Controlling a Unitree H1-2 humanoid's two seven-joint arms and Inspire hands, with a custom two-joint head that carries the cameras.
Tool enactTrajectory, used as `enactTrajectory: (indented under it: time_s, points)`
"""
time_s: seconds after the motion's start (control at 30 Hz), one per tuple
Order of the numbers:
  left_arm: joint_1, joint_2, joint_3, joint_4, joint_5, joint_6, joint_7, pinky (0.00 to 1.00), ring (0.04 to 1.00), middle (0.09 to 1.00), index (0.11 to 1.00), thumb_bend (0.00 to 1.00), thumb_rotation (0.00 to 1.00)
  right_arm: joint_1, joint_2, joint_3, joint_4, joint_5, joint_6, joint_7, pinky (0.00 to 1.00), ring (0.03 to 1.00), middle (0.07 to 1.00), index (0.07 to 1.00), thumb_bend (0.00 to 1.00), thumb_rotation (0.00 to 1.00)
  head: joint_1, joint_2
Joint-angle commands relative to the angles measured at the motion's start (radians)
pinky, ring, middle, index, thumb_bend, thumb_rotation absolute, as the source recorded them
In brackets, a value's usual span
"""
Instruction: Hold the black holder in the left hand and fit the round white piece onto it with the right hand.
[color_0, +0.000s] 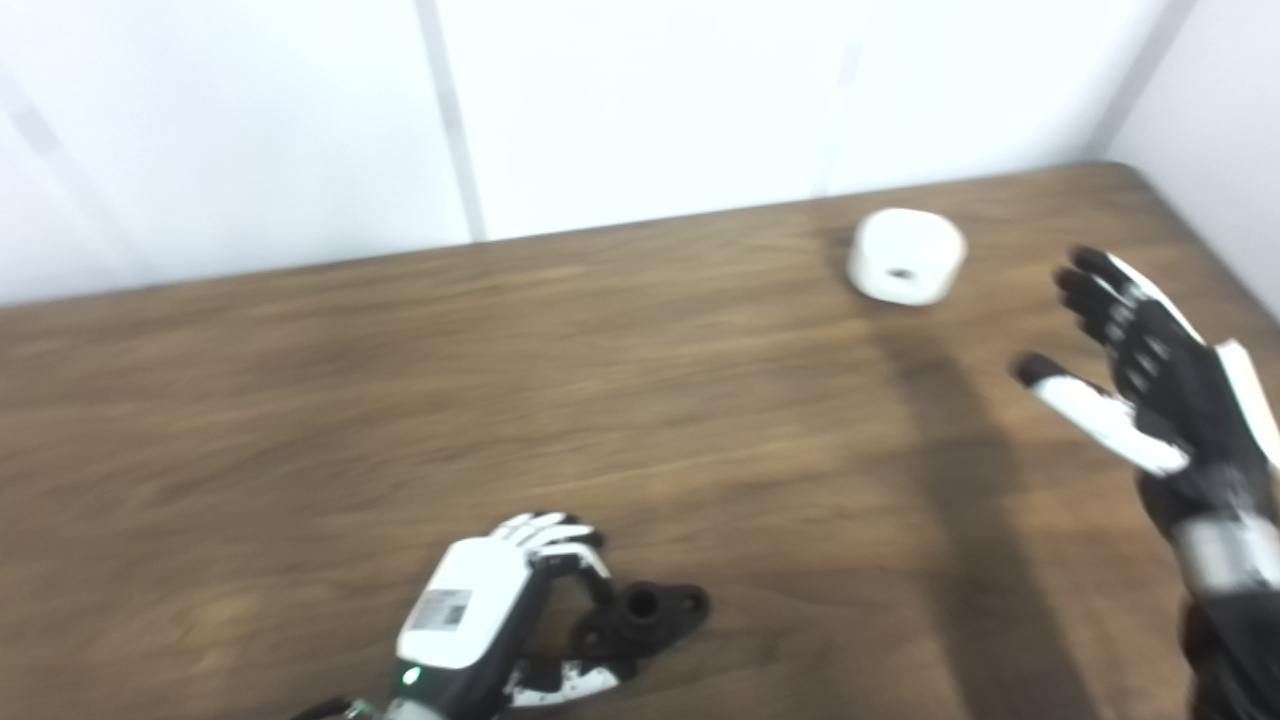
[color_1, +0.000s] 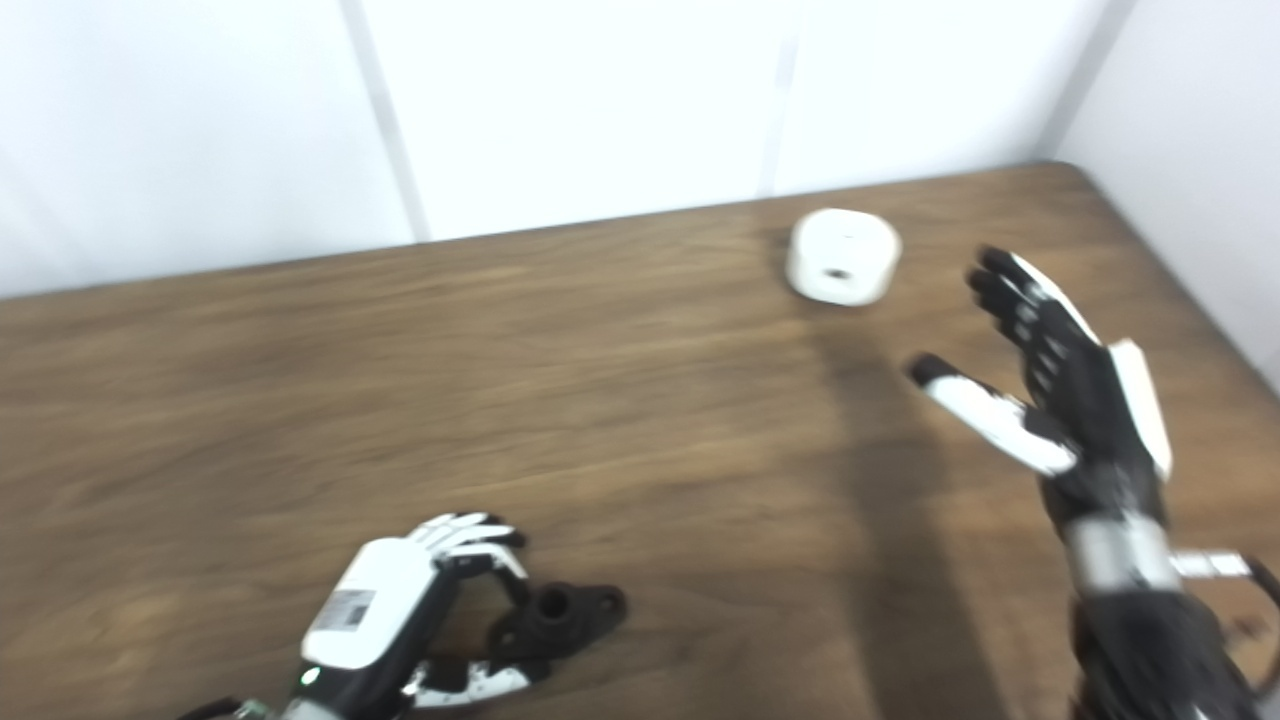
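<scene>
- Black holder (color_0: 640, 618): lies on the wooden surface (color_0: 500, 400) at the near edge, left of centre; a flanged part with a short central socket facing up.
- Left hand (color_0: 490, 610): placed at the holder's left side, its fingers (color_0: 545, 528) curled round the holder's far-left edge and the thumb reaching in below. Contact looks made, but the holder appears to rest on the surface, so the grasp is judged begun and not lifted.
- Round white piece (color_0: 906, 256): sits at the far right of the surface, close to the back edge, with a small dark opening showing on its near face. Nothing touches it.
- Right hand (color_0: 1150, 370): raised at the right edge, near the white piece but apart from it; the fingers are extended close together, thumb held out to the left, and it holds nothing.
- Progress: early. The holder is only being secured; the white piece is not yet picked up.
- Remaining, as judged: firm grip and lift of the holder, grasp of the white piece, carrying it left and nearer, alignment of its opening with the socket, and seating.
- Both views are slightly blurred, so fine contact detail is uncertain.
</scene>
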Motion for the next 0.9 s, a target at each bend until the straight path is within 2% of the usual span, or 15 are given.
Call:
enactTrajectory:
  time_s: [0.0, 0.23, 0.4, 0.53, 0.67, 0.87]
  points:
    - [0.029, 0.032, -0.010, 0.042, -0.010, -0.002, -0.058, 0.84, 0.838, 0.766, 0.487, 0.52, 0.04, -0.055, -0.031, 0.007, -0.003, -0.038, -0.001, 0.001, 0.87, 0.864, 0.849, 0.846, 0.70, 0.43, -0.020, -0.005]
    - [0.034, 0.055, -0.001, 0.038, -0.035, -0.003, -0.080, 0.86, 0.847, 0.775, 0.488, 0.52, 0.04, -0.160, -0.106, 0.028, 0.066, -0.114, 0.068, 0.039, 0.91, 0.903, 0.893, 0.868, 0.74, 0.39, -0.056, -0.013]
    - [0.039, 0.067, 0.004, 0.036, -0.045, -0.017, -0.072, 0.86, 0.847, 0.776, 0.488, 0.52, 0.04, -0.256, -0.154, 0.034, 0.167, -0.191, 0.074, 0.103, 0.97, 0.931, 0.903, 0.870, 0.78, 0.34, -0.066, -0.016]
    - [0.044, 0.071, 0.008, 0.035, -0.047, -0.024, -0.067, 0.85, 0.845, 0.774, 0.488, 0.52, 0.04, -0.321, -0.182, 0.055, 0.252, -0.263, 0.075, 0.148, 0.94, 0.921, 0.901, 0.857, 0.81, 0.31, -0.075, -0.019]
    - [0.046, 0.075, 0.012, 0.033, -0.044, -0.028, -0.072, 0.86, 0.850, 0.775, 0.488, 0.52, 0.04, -0.391, -0.214, 0.100, 0.356, -0.344, 0.074, 0.179, 0.85, 0.881, 0.886, 0.855, 0.86, 0.35, -0.080, -0.020]
    - [0.048, 0.078, 0.012, 0.027, -0.040, -0.025, -0.081, 0.87, 0.855, 0.778, 0.488, 0.52, 0.05, -0.489, -0.224, 0.139, 0.504, -0.394, 0.074, 0.198, 0.83, 0.878, 0.887, 0.856, 0.89, 0.34, -0.087, -0.023]
